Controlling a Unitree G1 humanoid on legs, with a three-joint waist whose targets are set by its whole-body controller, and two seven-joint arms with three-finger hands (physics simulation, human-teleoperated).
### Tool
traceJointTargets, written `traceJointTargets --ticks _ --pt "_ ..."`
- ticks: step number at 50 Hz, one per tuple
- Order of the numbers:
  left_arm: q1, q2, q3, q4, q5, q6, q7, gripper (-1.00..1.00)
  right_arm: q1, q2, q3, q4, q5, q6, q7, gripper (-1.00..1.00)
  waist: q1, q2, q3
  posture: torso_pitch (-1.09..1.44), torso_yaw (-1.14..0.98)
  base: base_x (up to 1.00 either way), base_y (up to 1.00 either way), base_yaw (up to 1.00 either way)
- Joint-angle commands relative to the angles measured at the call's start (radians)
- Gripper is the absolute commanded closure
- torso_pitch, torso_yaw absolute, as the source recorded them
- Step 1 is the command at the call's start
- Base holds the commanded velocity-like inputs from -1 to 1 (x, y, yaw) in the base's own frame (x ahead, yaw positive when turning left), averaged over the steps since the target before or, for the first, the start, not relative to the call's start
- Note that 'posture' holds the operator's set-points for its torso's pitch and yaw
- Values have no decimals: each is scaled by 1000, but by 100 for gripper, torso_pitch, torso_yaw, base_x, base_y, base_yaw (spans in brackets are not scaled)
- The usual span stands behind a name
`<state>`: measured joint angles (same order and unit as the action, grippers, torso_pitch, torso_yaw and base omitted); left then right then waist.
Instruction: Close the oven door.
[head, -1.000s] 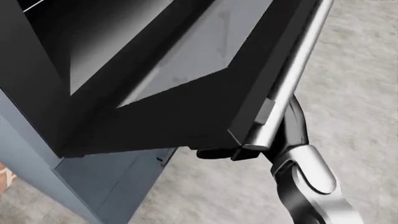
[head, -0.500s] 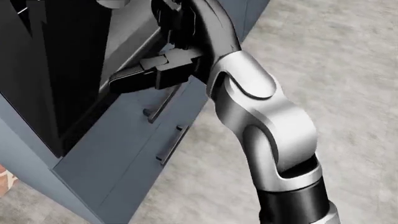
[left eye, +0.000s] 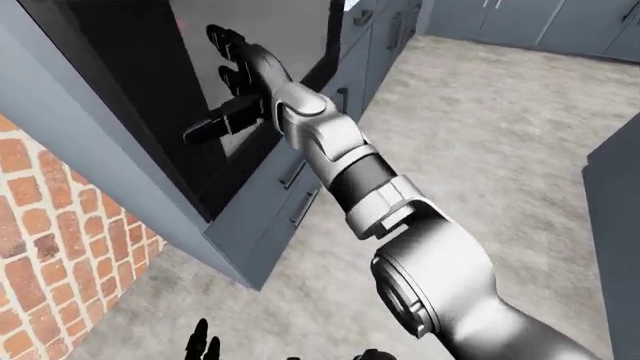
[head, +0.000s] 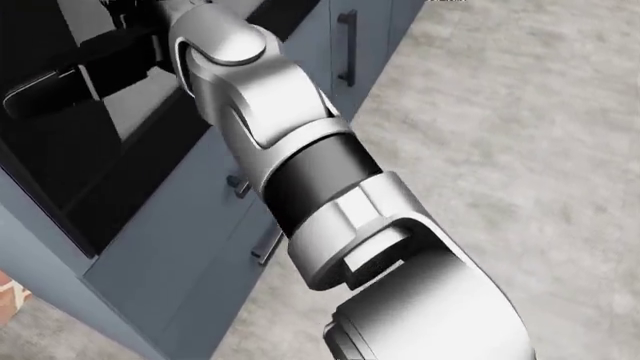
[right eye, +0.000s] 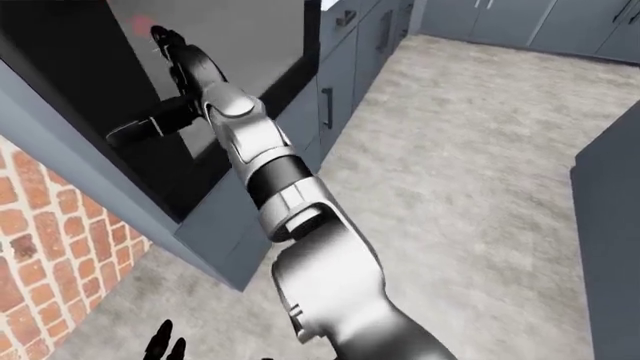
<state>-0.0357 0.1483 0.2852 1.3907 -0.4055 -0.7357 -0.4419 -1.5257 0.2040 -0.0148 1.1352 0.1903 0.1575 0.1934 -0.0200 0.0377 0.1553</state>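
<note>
The black oven door (left eye: 200, 82) stands upright against the oven front in the left-eye view, its glass showing a grey reflection. My right hand (left eye: 232, 71) lies flat on that glass with fingers spread and the thumb (left eye: 212, 129) sticking out to the left; it is open and holds nothing. The silver and black right arm (head: 290, 172) runs from the bottom right up to the door and fills much of the head view. Only the black fingertips of my left hand (left eye: 202, 343) show at the bottom edge of the eye views.
Grey drawers with dark handles (left eye: 300, 208) sit under the oven, and more grey cabinets (left eye: 372, 45) run along to its right. A brick wall (left eye: 55, 255) is at the left. Grey floor (left eye: 480, 142) spreads right toward another cabinet (left eye: 615, 195).
The door has swung up from half open to upright against the oven. My right arm has stretched farther with it, the hand moving up and left on the door.
</note>
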Motion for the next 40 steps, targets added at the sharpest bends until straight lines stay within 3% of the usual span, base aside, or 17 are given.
traceJointTargets --ticks 1,6,21,40 --pt "-2 11 5 -13 -7 -23 -5 -100 -55 8 -4 -16 -12 -57 1 -100 0 11 -28 19 0 0 0 0" --pt "-3 12 8 -13 -14 -22 -13 -100 -117 59 -11 61 -46 -79 -8 -100 -2 17 -27 19 0 0 0 0" --pt "-1 16 18 -12 -30 -21 -31 -100 -166 205 -18 125 -160 -79 -45 -100 -4 33 -21 19 0 0 0 0" --pt "-2 17 23 -11 -36 -19 -39 -100 -170 246 -31 134 -200 -71 -61 -100 -6 40 -21 19 0 0 0 0"
